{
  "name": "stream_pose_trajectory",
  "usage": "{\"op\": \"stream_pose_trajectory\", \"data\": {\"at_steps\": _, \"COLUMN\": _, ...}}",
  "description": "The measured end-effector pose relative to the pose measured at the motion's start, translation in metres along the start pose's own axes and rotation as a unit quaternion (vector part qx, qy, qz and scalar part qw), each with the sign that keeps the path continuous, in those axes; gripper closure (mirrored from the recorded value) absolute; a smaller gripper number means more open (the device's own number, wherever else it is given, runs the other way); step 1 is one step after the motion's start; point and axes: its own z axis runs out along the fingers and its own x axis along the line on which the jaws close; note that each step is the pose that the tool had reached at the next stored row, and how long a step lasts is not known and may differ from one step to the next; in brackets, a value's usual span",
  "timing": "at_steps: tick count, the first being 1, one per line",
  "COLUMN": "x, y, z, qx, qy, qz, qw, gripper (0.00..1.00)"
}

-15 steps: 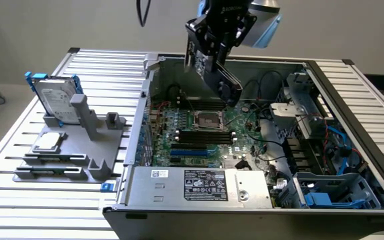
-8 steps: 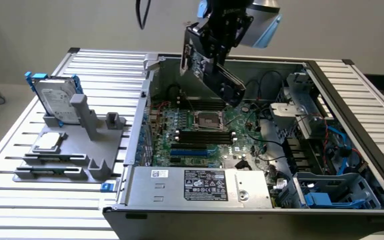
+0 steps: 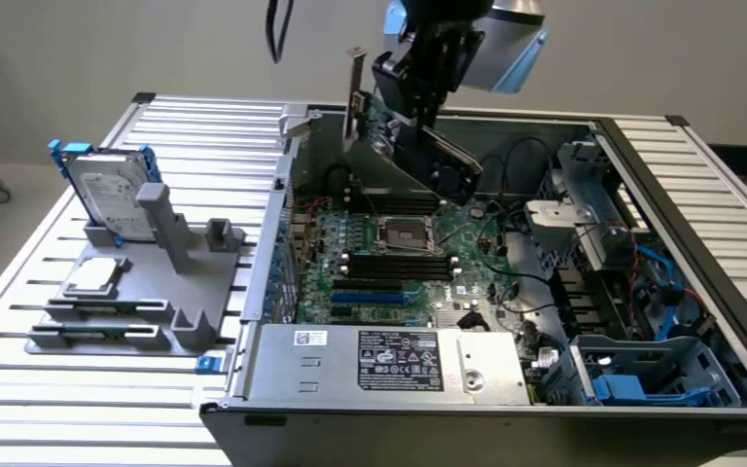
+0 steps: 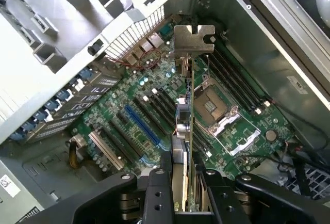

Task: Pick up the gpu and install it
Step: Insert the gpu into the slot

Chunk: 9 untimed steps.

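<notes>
Scene: You are looking at an open computer case (image 3: 478, 428) lying on a slatted table (image 3: 36, 409), with its motherboard (image 3: 387, 263) facing up.
Gpu: The gpu (image 3: 439, 161) hangs in the upper middle of the exterior view, above the far end of the case. It is tilted, with its silver bracket (image 3: 357, 70) highest. As far as you can tell, it touches nothing inside the case.
Gripper: The gripper (image 3: 415, 92) reaches down from the top edge of the exterior view. Its jaws pinch the gpu across its two flat faces.
Wrist view: You see the gpu (image 4: 184, 131) edge-on between two dark fingers (image 4: 157, 193), with the bracket (image 4: 193, 38) at the top of the view. Beyond the card lie the motherboard (image 4: 118, 100), a blue slot (image 4: 142, 126) and the CPU socket (image 4: 216, 105).
Left side: In the left half of the exterior view, a grey holder (image 3: 153, 321) carries a hard drive (image 3: 104, 195) with blue rails and a small square chip (image 3: 94, 277).
Handling: Judge the gpu to be light and stiff but fragile. The board will not bend safely, and its fan and edge contacts would suffer from pressure.
Hold: A flat-face pinch near the upper edge, as here, looks sound. The smooth cover may slip if the card is pushed sideways.
Progress: The gpu is lifted and not seated in any slot.
</notes>
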Motion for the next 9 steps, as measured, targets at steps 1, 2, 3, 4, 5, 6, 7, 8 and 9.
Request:
{"op": "stream_pose_trajectory", "data": {"at_steps": 1, "x": 0.0, "y": 0.0, "z": 0.0004, "qx": -0.0005, "qy": -0.0004, "qz": -0.009, "qw": 1.0, "gripper": 0.74}}
{"op": "stream_pose_trajectory", "data": {"at_steps": 2, "x": -0.0001, "y": 0.0, "z": 0.0009, "qx": -0.0009, "qy": -0.0006, "qz": -0.018, "qw": 0.9998, "gripper": 0.74}}
{"op": "stream_pose_trajectory", "data": {"at_steps": 3, "x": -0.0001, "y": -0.0001, "z": 0.0012, "qx": -0.001, "qy": -0.0006, "qz": -0.027, "qw": 0.9996, "gripper": 0.74}}
{"op": "stream_pose_trajectory", "data": {"at_steps": 4, "x": -0.0001, "y": -0.0001, "z": 0.0017, "qx": -0.0013, "qy": -0.0006, "qz": -0.036, "qw": 0.9993, "gripper": 0.74}}
{"op": "stream_pose_trajectory", "data": {"at_steps": 5, "x": -0.0001, "y": -0.0001, "z": 0.0021, "qx": -0.0014, "qy": -0.0006, "qz": -0.045, "qw": 0.999, "gripper": 0.74}}
{"op": "stream_pose_trajectory", "data": {"at_steps": 6, "x": -0.0001, "y": -0.0001, "z": 0.0025, "qx": -0.0016, "qy": -0.0006, "qz": -0.054, "qw": 0.9985, "gripper": 0.74}}
{"op": "stream_pose_trajectory", "data": {"at_steps": 7, "x": -0.0001, "y": -0.0002, "z": 0.0029, "qx": -0.0018, "qy": -0.0006, "qz": -0.064, "qw": 0.998, "gripper": 0.74}}
{"op": "stream_pose_trajectory", "data": {"at_steps": 8, "x": -0.0001, "y": -0.0002, "z": 0.0033, "qx": -0.0018, "qy": -0.0003, "qz": -0.073, "qw": 0.9974, "gripper": 0.74}}
{"op": "stream_pose_trajectory", "data": {"at_steps": 9, "x": -0.0001, "y": -0.0002, "z": 0.0037, "qx": -0.0019, "qy": 0.0, "qz": -0.082, "qw": 0.9967, "gripper": 0.74}}
